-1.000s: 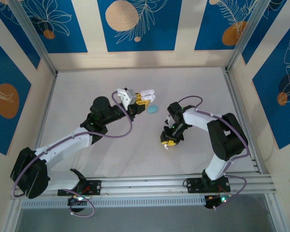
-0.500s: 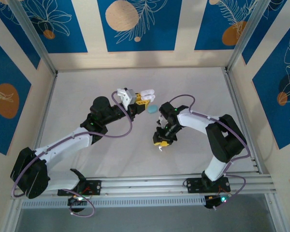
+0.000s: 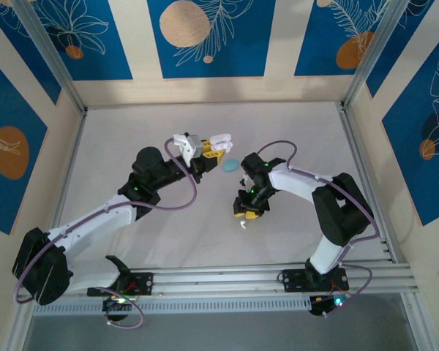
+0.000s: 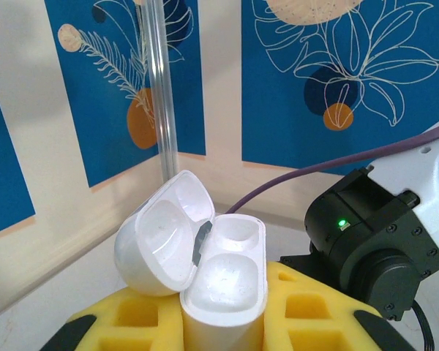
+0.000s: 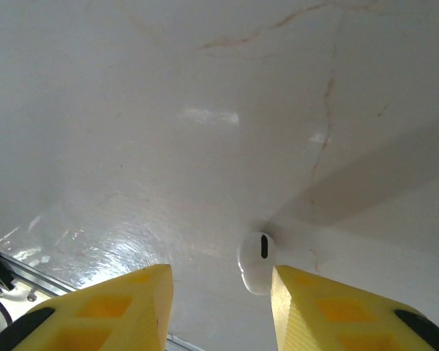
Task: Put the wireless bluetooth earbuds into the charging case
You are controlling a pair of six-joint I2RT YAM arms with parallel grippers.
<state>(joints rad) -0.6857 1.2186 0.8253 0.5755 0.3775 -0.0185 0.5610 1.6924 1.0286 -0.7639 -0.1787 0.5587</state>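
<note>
**Centre on the bud before closing**

Seen at lower centre of the right wrist view: 1 white bud [image 5: 257,262] lying on the table [image 5: 205,110], just ahead of the right gripper [image 5: 219,285], with 2 yellow fingers parted and empty. Lower straight down, get the bud midway in the gap, then close gently; probably slick enough to squirt sideways under a skewed pinch. Clamped tight in the left gripper [image 3: 211,146], upper centre of the top view: the case [image 4: 219,281], lid open, both wells bare. Hold it level for the handover.

Case [image 4: 205,263]: glossy white plastic, smooth. Earbud [image 5: 257,259]: same glossy white plastic. Table [image 5: 205,110]: smooth, slight sheen, hairline cracks. Pads [image 5: 124,307] on right gripper [image 5: 219,281]: matt yellow.
</note>
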